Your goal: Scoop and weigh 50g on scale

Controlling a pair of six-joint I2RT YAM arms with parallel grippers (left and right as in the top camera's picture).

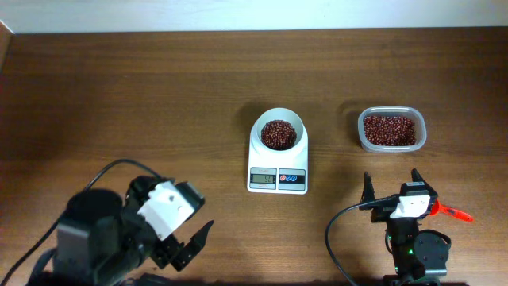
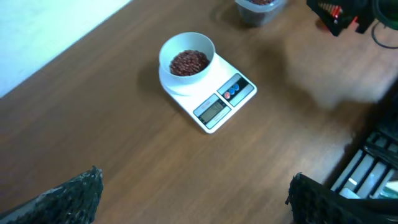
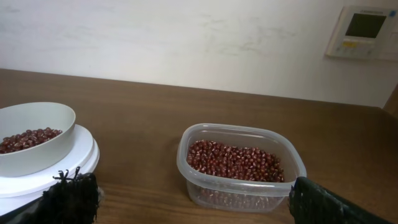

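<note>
The white scale [image 1: 277, 171] stands mid-table with its grey display and two blue buttons facing the front edge. Its round white bowl [image 1: 279, 133] holds a layer of red beans. From the left wrist view the scale [image 2: 221, 102] and bowl [image 2: 186, 59] lie far ahead. My left gripper [image 1: 186, 246] hangs open over bare wood at the front left, nothing between its fingers [image 2: 81, 196]. My right gripper [image 1: 391, 179] is open at the front right, just short of the clear tub of red beans [image 1: 390, 129]. In the right wrist view the tub [image 3: 239, 165] sits right ahead between the open jaws, and the bowl [image 3: 31, 140] is at the left.
A red-orange piece [image 1: 452, 212] sticks out to the right of the right wrist. A black cable [image 1: 337, 230] loops left of the right arm. The left arm's bulk [image 1: 103, 234] fills the front-left corner. A wall panel [image 3: 362, 31] hangs beyond the table's far edge.
</note>
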